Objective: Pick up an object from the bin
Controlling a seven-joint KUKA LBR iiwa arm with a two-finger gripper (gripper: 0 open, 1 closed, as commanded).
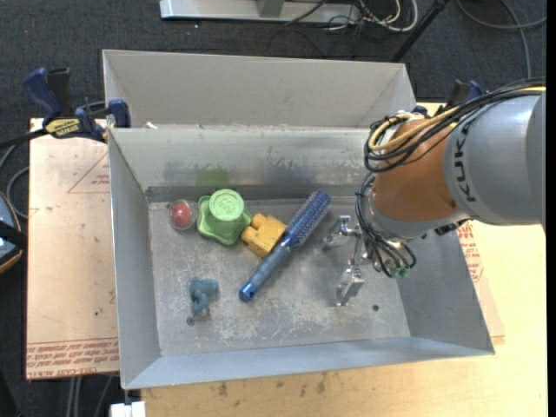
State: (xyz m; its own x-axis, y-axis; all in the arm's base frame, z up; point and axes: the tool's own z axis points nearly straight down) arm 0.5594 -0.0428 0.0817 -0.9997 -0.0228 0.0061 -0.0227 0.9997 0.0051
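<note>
Approach is the step in hand, I judge: the claw (349,259) hangs low over bare floor at the right of the grey metal bin (287,324), its two fingers (351,287) spread wide with nothing between them. Just to its left a blue plastic hairbrush with a bristled head (287,243) lies slanted. Past it sit a yellow plastic block (263,233), a green round plastic cup (222,215), a small red ball (181,215) and, lower down, a little grey-blue figure (203,296). The next move probably calls for shifting left to straddle the brush's handle, then closing.

My claw (347,259) hangs low over the grey floor of the bin (287,324), fingers spread, just right of the blue brush (287,246); yellow block (263,233) and green cup (223,215) lie beyond it.
</note>
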